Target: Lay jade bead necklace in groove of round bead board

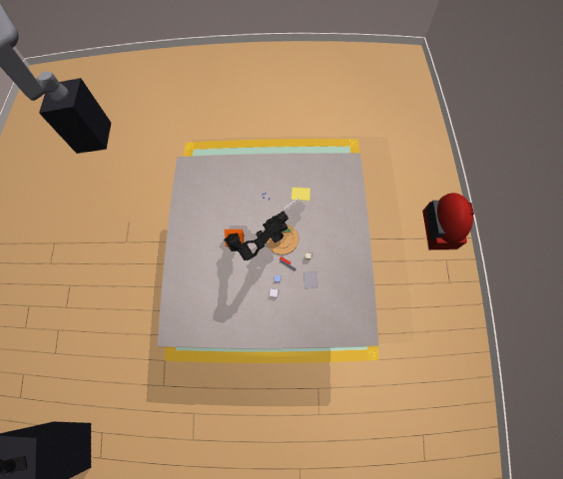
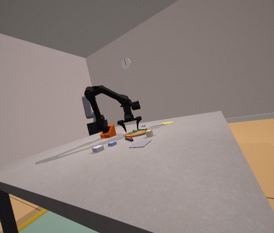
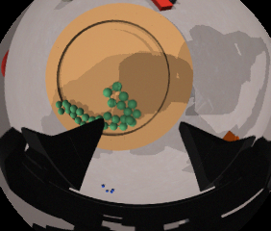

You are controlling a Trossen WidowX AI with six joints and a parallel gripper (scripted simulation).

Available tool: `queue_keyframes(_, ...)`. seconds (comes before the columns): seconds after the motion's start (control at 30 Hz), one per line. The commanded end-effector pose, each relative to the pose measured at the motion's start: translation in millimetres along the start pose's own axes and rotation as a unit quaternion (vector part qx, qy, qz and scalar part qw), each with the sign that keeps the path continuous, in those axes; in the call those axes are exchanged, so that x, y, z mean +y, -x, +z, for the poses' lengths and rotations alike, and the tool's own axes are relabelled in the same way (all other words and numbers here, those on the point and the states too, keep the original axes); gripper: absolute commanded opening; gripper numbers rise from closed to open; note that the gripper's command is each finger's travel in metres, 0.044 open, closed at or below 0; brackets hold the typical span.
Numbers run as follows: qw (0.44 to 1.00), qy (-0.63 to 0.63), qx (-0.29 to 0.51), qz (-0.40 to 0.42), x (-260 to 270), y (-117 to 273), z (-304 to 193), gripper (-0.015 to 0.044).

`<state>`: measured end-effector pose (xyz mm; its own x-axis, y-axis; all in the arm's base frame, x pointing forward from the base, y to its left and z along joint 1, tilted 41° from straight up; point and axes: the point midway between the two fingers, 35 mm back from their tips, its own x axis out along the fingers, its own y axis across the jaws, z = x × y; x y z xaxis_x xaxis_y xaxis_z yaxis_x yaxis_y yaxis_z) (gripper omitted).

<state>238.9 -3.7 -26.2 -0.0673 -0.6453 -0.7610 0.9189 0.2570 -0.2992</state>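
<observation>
The round tan bead board (image 3: 91, 33) (image 2: 142, 131) (image 1: 290, 240) lies on the grey table, with a dark circular groove (image 3: 61, 58). The jade bead necklace (image 3: 112, 111) (image 2: 138, 130) lies bunched on the board's far part: a clump inside the ring and a strand running right along the groove. My gripper (image 3: 142, 123) (image 2: 131, 128) (image 1: 277, 227) is open and empty, its two dark fingers spread just above the board's far edge, either side of the beads.
A red and dark bar (image 2: 128, 139) (image 1: 286, 262), a beige block (image 2: 149, 133) (image 1: 307, 255), blue (image 2: 111, 143) and white (image 2: 97, 148) blocks, a grey sheet (image 2: 140, 143), a yellow sheet (image 1: 300, 194) and small blue beads (image 1: 265, 196) (image 3: 108, 188) lie around. The arm's orange base (image 2: 108, 131) stands left.
</observation>
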Motion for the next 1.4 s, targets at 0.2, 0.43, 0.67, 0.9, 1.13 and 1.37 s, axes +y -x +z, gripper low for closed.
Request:
queue_keyframes(0.2,1.000,0.000,0.000,0.001,0,0,0,0.0440)
queue_keyframes(0.43,1.000,0.008,0.000,0.001,0,0,0,0.0433)
queue_keyframes(0.67,0.952,0.307,0.000,0.000,5,9,6,0.0387)
queue_keyframes(0.9,0.795,0.607,0.000,0.000,9,20,12,0.0380)
queue_keyframes(1.13,0.566,0.825,0.000,0.000,12,30,19,0.0380)
queue_keyframes(1.37,0.444,0.896,0.001,0.000,13,34,21,0.0380)
